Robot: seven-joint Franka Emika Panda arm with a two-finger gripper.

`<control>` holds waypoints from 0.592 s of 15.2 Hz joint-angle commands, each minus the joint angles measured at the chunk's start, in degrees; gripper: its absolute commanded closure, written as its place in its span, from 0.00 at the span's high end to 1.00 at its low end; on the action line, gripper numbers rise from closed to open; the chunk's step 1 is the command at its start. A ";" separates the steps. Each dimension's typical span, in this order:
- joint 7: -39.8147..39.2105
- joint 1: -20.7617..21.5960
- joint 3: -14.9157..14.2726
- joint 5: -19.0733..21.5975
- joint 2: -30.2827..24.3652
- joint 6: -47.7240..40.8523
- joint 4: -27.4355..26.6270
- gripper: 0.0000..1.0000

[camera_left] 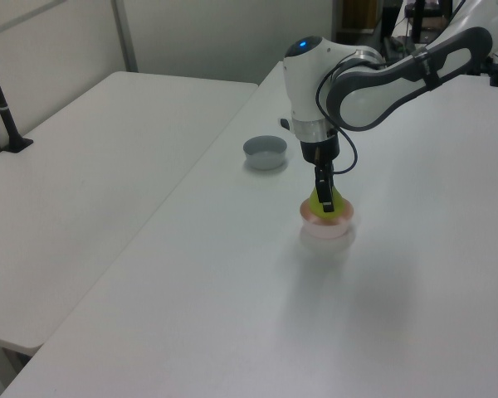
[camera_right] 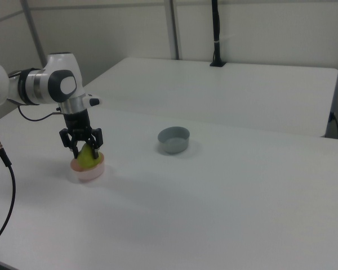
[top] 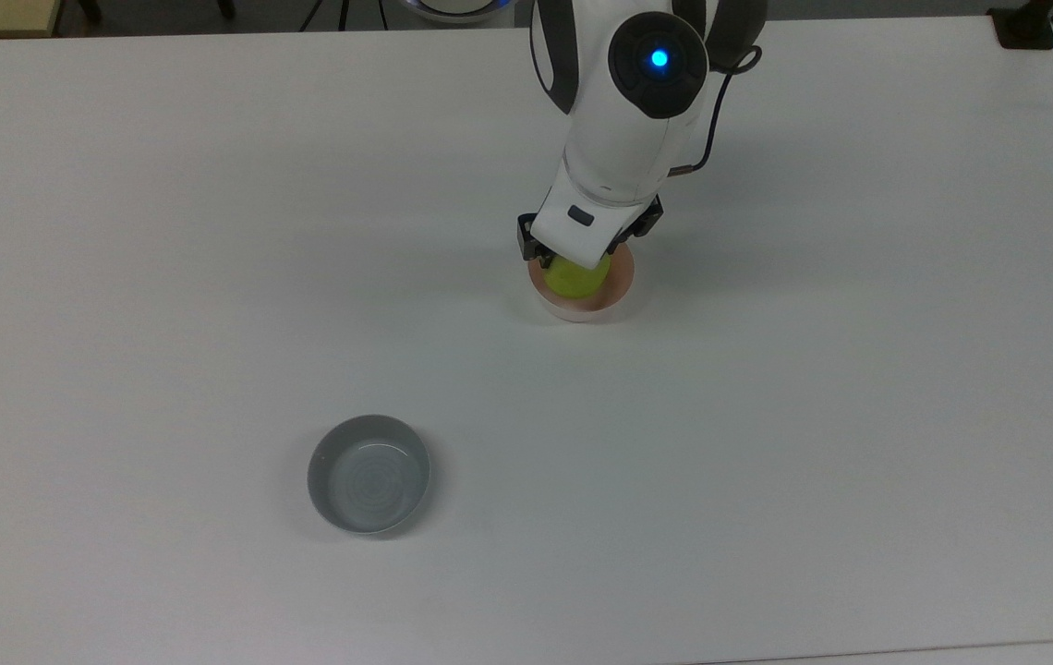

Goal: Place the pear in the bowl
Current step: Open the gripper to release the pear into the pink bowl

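pear (top: 574, 276) in bowl (top: 614, 297), second bowl (top: 369, 474) well apart on table (top: 859, 416)

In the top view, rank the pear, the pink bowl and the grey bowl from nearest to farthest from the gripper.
1. The pear, held between the fingers of the gripper.
2. The pink bowl, directly beneath, around the pear.
3. The grey bowl, far off toward the top view's lower left.
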 commanded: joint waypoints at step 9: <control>2.61 0.71 0.05 -0.02 0.11 1.37 0.13 1.00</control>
